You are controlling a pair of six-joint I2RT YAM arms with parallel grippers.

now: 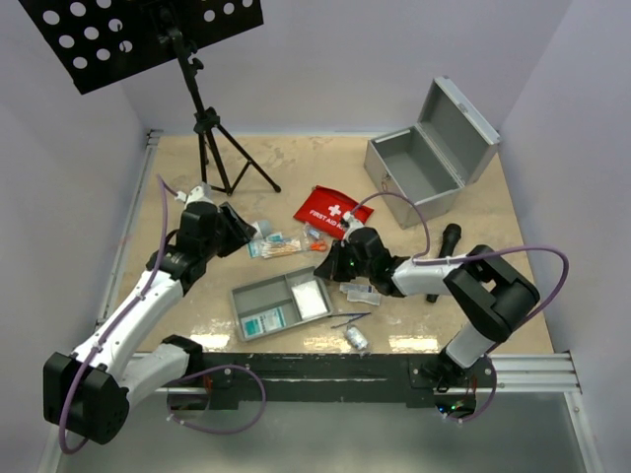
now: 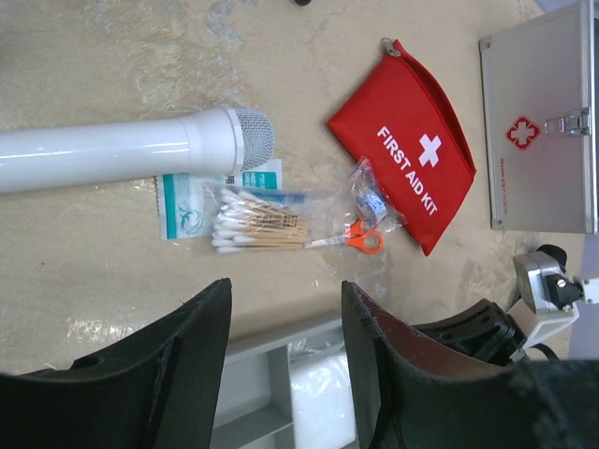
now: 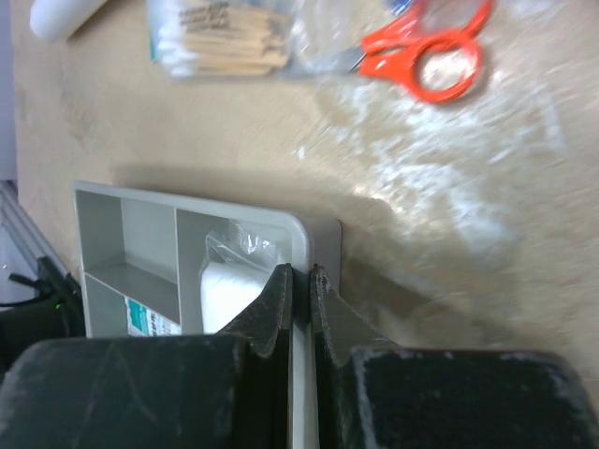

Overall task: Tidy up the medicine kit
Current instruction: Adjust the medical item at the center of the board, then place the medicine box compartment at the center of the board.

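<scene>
Grey plastic tray (image 3: 145,234): likely light, stiff | right claw (image 3: 300,279) pinching its thin rim | left claw (image 2: 285,323) spread, near tray

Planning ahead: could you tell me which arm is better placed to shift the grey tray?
Right. The right gripper is shut on the rim of the grey tray; the left gripper hangs open, holding nothing.

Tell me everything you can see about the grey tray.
The tray is grey, plastic-looking and rectangular with rounded corners, divided into compartments. It lies flat on the table, near its front edge. One compartment holds a white wrapped pad, another holds a teal-labelled packet, and one is empty. The right end effector is shut on its rim.
</scene>
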